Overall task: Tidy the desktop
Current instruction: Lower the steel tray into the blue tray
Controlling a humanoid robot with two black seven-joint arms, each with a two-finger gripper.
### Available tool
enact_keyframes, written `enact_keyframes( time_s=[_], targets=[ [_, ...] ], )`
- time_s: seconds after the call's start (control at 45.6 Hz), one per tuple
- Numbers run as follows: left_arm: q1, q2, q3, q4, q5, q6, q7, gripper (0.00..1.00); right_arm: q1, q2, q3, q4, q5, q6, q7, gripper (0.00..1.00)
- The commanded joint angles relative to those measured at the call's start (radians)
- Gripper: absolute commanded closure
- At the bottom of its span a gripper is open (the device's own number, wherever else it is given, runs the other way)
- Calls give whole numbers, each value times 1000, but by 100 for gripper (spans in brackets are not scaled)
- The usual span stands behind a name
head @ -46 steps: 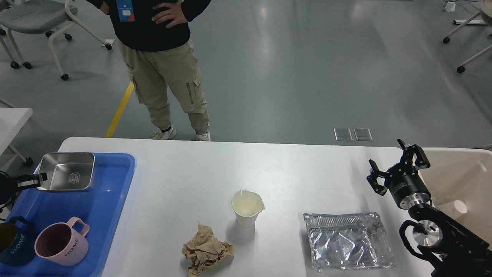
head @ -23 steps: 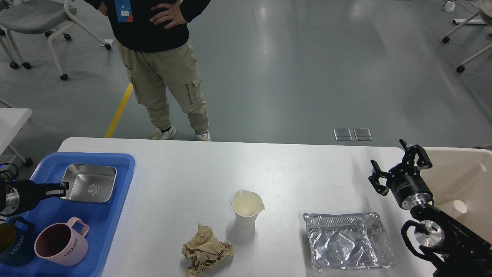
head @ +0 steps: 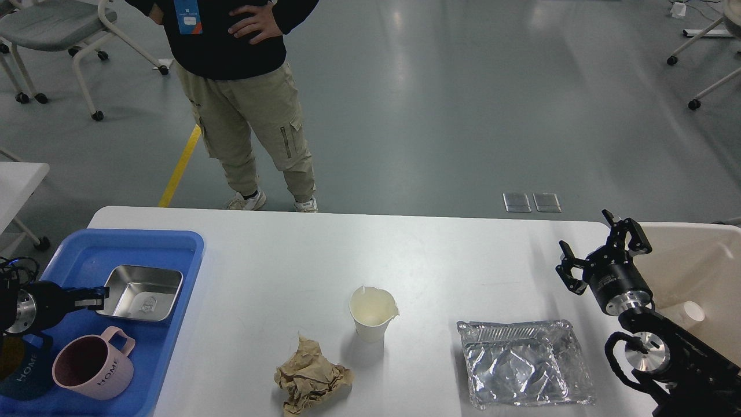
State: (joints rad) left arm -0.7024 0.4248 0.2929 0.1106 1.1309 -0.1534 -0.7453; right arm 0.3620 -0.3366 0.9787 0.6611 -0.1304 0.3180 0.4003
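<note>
The white desktop (head: pixel 324 249) carries a white paper cup (head: pixel 373 313), a crumpled brown paper ball (head: pixel 311 377) and an empty foil tray (head: pixel 524 362). My left gripper (head: pixel 97 297) comes in low from the left and is shut on the left rim of a steel dish (head: pixel 142 285). The dish rests in the blue tray (head: pixel 173 240). My right gripper (head: pixel 600 252) is open and empty. It hovers over the desktop's right end, beside the beige bin (head: pixel 700 255) and behind the foil tray.
A pink mug (head: pixel 92 365) and a dark blue mug (head: pixel 20 373) stand in the blue tray's near part. A small white cup (head: pixel 692 311) lies in the beige bin. A person (head: pixel 243 98) stands at the table's far edge.
My left gripper has brought the steel dish down and to the right, from raised over the blue tray's far left corner to resting in the tray. The right arm has barely moved.
</note>
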Motion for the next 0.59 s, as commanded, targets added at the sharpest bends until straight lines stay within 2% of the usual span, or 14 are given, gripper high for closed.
enact_keyframes(
  time_s=[0.0,0.088,0.219,0.307,0.351,0.57],
  targets=[
    [3,3,0,-2,-42,-2,-2,74,2,1,0,0,0,0,0,0],
    [11,8,0,-2,-46,-6,-12,68,2,1,0,-1,0,0,0,0],
    [5,17,-3,-12,-46,-17,-35,48,3,1,0,-1,0,0,0,0],
    [-2,26,-5,-34,-45,-46,-98,47,2,1,0,-1,0,0,0,0],
    [-9,32,-9,-63,-45,-66,-117,47,2,-1,0,-3,0,0,0,0],
    [-66,117,-12,-247,-114,-140,-138,47,0,-2,-2,-6,0,0,0,0]
  ],
)
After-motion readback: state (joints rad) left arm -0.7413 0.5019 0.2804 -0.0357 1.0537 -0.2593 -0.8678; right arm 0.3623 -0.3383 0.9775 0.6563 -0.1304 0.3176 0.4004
